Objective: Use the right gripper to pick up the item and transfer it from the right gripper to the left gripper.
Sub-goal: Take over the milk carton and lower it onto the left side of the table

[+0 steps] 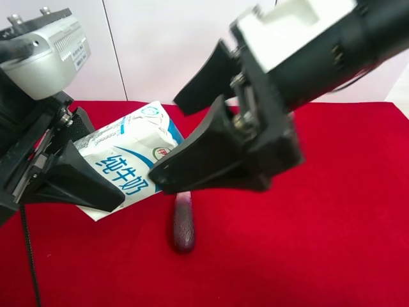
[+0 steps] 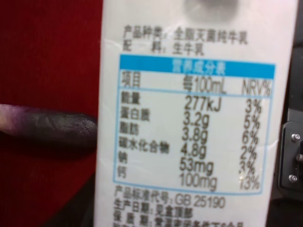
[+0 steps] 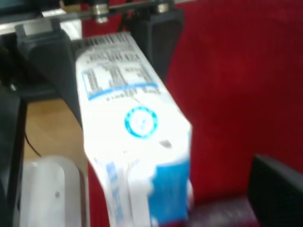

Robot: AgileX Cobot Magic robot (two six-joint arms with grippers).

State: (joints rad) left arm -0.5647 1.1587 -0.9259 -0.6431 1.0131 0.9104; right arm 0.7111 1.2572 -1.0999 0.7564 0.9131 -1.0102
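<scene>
Left claw (image 1: 96, 173) pinches milk carton (image 1: 131, 150) by base. Right claw (image 1: 165, 141) spread around gable end. Carton looks stiff, slick, crushable: hold flat sides.

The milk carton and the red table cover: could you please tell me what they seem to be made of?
The milk carton looks like coated paperboard: smooth, slightly glossy, crisp print, folded edges. The red table cover is probably soft matte fabric, perhaps felt: no shine, faintly fuzzy.
</scene>
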